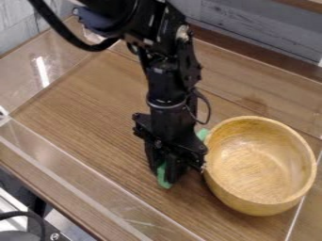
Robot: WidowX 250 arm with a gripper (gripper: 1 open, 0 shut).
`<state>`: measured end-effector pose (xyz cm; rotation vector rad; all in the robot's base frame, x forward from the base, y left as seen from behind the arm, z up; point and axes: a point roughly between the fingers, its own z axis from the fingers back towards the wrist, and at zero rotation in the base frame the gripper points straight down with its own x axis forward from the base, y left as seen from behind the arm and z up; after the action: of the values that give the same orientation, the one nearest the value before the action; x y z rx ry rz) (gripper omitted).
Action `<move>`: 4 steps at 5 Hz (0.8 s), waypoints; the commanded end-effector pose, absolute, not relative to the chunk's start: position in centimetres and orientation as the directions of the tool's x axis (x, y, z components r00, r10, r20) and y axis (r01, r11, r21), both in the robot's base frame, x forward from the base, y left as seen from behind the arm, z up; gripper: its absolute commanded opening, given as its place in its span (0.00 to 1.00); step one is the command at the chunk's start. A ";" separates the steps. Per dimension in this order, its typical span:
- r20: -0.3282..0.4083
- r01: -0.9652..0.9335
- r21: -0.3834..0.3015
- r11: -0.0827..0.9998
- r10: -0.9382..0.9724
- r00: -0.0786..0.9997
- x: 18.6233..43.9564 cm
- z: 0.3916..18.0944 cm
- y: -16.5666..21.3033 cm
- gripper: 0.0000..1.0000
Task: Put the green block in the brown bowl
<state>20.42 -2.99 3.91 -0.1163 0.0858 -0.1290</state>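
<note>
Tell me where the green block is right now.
The green block sits low in the camera view, centre, on the wooden table, clamped between the jaws of the gripper, just left of the brown bowl.

One green block [165, 178], one brown bowl [258, 175]

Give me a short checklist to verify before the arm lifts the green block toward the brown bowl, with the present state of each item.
1. Gripper points down at the table: ok.
2. Jaws closed around the green block: ok, green shows between them.
3. Grip firm enough to lift: cannot tell.
4. Brown bowl upright, just right of the gripper: ok.
5. Bowl holds nothing in the part visible: ok.
6. Block stays clear of the bowl's rim when raised: cannot tell, they sit very close.
</note>
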 end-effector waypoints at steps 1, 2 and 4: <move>-0.025 0.108 -0.118 0.987 -0.112 0.993 21.7 5.4 -2.8 1.00; -0.024 0.108 -0.118 0.987 -0.112 0.993 21.8 5.5 -2.8 0.00; -0.026 0.106 -0.114 0.988 -0.110 0.994 22.0 6.0 -2.8 1.00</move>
<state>20.83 -2.87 4.62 -0.1151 0.0973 -0.1129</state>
